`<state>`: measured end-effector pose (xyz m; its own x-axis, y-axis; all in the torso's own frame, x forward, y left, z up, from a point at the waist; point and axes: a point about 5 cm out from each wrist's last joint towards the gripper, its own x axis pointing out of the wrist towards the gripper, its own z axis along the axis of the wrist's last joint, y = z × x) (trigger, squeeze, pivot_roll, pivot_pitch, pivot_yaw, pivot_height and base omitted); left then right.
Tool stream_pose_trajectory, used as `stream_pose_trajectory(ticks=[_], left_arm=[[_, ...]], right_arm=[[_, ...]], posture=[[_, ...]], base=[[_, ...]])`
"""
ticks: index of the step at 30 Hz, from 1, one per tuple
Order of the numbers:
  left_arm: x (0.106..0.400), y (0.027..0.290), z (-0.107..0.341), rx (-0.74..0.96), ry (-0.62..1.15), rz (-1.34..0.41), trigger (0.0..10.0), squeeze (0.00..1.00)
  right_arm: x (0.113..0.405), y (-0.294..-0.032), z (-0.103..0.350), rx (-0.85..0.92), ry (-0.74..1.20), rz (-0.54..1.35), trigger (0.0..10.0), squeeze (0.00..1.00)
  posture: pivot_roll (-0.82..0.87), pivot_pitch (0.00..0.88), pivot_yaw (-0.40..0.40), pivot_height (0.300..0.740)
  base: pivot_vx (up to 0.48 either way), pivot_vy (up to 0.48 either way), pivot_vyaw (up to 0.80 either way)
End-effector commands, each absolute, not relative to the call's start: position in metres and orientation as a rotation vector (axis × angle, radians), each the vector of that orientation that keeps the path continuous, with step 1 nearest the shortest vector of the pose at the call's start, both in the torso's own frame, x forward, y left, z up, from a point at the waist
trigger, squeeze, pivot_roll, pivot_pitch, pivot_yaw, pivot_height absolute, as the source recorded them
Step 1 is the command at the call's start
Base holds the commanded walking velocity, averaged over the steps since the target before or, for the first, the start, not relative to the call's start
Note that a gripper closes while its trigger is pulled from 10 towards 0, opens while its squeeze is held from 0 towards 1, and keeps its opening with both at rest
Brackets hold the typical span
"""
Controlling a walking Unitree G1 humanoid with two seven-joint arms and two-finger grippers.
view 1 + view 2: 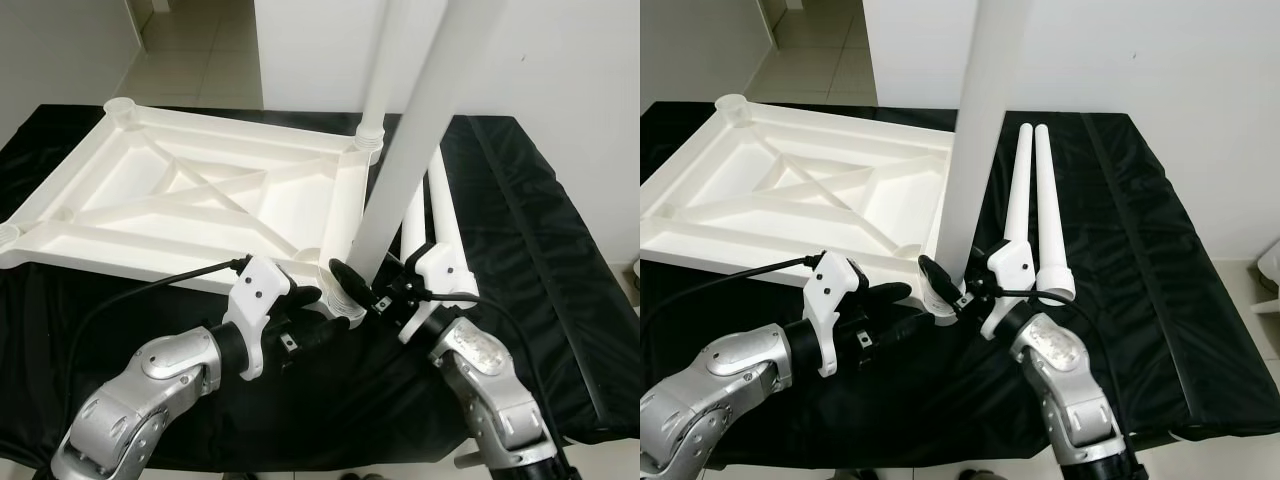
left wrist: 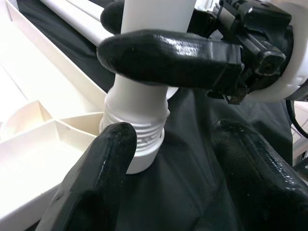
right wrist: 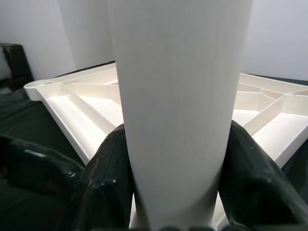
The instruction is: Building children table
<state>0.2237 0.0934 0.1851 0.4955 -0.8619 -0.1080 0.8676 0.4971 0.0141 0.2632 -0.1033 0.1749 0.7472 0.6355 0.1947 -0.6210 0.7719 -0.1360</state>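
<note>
The right gripper [image 1: 352, 285] squeezes a white leg [image 1: 400, 170] in its jaws. The left gripper's [image 1: 318, 303] jaws sit open and empty just short of the leg's screw end, beside the tabletop's [image 1: 180, 190] corner hole. Next, I think: line up, twist.

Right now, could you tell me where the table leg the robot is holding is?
In the left eye view the table leg stands tilted, clamped by the right end effector, its threaded end beside the near right corner of the upturned tabletop.
</note>
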Motion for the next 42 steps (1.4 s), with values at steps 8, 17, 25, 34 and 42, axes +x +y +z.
stream_pose_trajectory(ticks=[8,17,25,34,42], left_arm=[[0.219,0.093,0.186,0.071,0.097,-1.067,10.0,0.0],[0.219,0.092,0.186,0.073,0.094,-1.069,10.0,0.0],[0.219,0.092,0.186,0.071,0.09,-1.071,10.0,0.0],[0.218,0.092,0.186,0.072,0.093,-1.071,10.0,0.0],[0.217,0.09,0.186,0.069,0.092,-1.073,10.0,0.0]], right_arm=[[0.27,-0.105,0.143,-0.044,-0.054,0.448,10.0,0.0],[0.28,-0.105,0.143,-0.018,-0.034,0.256,10.0,0.0],[0.285,-0.097,0.144,-0.033,-0.063,0.203,10.0,0.0],[0.292,-0.094,0.138,-0.065,-0.04,0.102,10.0,0.0],[0.305,-0.097,0.133,-0.121,-0.002,0.002,10.0,0.0]], posture=[[-0.02,0.162,-0.006,0.74],[-0.02,0.153,-0.01,0.74],[-0.01,0.143,-0.012,0.74],[-0.01,0.141,-0.012,0.74],[-0.01,0.14,-0.017,0.74]], base=[[0.0,0.0,0.0],[0.0,0.0,0.0],[0.0,0.0,0.0],[0.0,0.0,0.0],[0.0,0.0,0.0]])
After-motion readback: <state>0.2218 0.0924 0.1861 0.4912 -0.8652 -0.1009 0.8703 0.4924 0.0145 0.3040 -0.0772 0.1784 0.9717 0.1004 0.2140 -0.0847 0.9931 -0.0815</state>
